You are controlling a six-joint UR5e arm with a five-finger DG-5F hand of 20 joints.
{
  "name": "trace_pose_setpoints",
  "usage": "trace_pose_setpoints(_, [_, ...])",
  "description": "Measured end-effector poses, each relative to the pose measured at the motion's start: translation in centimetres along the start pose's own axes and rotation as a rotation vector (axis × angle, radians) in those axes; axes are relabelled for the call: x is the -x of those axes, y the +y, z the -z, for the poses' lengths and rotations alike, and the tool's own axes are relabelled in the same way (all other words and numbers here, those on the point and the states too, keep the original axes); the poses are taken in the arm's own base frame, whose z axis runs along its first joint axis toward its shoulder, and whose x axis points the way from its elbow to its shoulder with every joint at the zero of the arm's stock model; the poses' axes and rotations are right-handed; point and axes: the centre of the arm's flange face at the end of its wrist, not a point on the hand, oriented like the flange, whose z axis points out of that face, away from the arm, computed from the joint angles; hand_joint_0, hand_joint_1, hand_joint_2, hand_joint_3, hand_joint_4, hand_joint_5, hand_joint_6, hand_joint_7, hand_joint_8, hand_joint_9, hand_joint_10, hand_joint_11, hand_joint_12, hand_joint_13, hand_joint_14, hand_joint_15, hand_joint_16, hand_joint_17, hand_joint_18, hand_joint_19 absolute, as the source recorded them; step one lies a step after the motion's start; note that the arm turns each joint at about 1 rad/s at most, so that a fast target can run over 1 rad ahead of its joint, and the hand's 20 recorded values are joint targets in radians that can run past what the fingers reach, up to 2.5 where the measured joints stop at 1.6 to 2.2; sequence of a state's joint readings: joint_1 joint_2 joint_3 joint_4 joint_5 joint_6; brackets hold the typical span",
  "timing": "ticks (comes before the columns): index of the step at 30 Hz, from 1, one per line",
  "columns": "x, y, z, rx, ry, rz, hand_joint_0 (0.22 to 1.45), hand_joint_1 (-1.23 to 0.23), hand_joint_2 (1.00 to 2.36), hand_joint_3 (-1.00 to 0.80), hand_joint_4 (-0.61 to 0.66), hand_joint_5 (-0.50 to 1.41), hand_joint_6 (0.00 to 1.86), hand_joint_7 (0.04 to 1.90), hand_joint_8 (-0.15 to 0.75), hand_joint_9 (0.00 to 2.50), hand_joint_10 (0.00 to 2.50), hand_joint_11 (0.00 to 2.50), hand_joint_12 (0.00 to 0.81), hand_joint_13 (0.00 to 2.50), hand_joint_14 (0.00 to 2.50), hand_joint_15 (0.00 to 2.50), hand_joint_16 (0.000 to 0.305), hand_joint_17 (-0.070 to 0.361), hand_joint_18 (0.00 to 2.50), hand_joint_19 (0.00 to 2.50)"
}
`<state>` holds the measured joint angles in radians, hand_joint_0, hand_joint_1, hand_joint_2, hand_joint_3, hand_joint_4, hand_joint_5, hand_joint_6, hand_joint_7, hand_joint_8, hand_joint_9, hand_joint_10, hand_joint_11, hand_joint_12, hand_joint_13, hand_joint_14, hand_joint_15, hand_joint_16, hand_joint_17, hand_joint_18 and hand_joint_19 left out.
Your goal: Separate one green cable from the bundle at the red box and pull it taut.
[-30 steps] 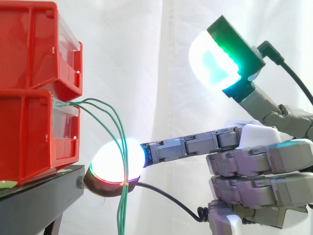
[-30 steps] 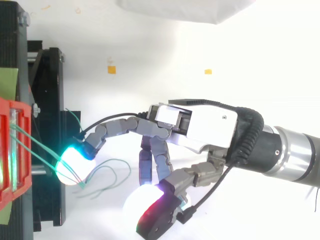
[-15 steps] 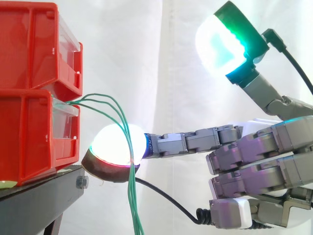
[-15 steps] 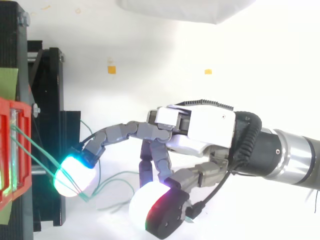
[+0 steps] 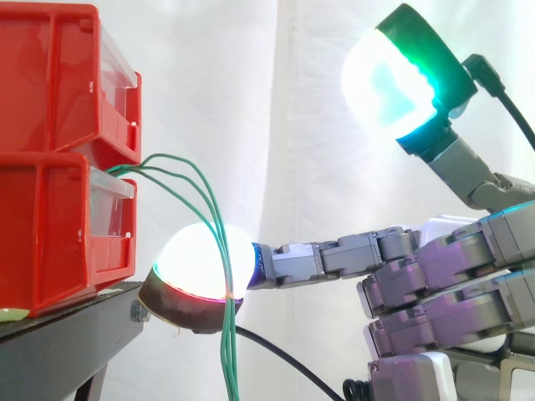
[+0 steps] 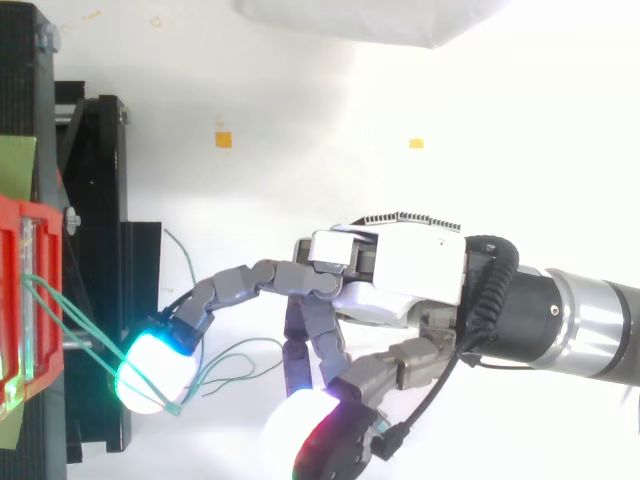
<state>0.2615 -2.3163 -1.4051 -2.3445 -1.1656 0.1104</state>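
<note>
- The hand (image 6: 400, 270) reaches in with one finger stretched out straight. The other fingers are folded in below the palm, and the thumb is raised high and well apart from them.
- The hand is open: nothing is pinched or enclosed, and only the outstretched finger meets the task's thing.
- The fingertip (image 5: 205, 263) of that outstretched finger glows white with a red lower rim in the side view and cyan in the top view. The thumb's pad (image 5: 393, 79) glows white, cyan and green above the hand.
- The green cables (image 5: 201, 192) lie across the front of the outstretched fingertip, touching it. From there they hang down, close together, below the fingertip.
- Beyond the fingertip, the strands arch up and back, spreading slightly, to the front of the lower red bin (image 5: 50, 225).
- The loose cable ends (image 6: 240, 355) curl just beneath the outstretched finger, between the fingertip and the folded fingers.
- An upper red bin (image 5: 58, 75) is stacked on the lower one; both are ahead of the fingertip.
- The black stand (image 5: 67, 334) carries the bins, its edge just beside the fingertip.
- A white curtain (image 5: 251, 83) hangs behind the hand.
</note>
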Motion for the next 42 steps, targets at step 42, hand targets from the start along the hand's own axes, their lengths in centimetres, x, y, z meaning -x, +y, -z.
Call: trace_pose_setpoints(42, [-0.1,0.7,-0.3,-0.196,0.180,-0.166,0.37,-0.69,1.00,-0.50,0.38,-0.11,0.50,0.74,0.409,2.17,0.02,0.45,0.575,2.21,0.02,0.54,0.090,0.202,2.50,0.29])
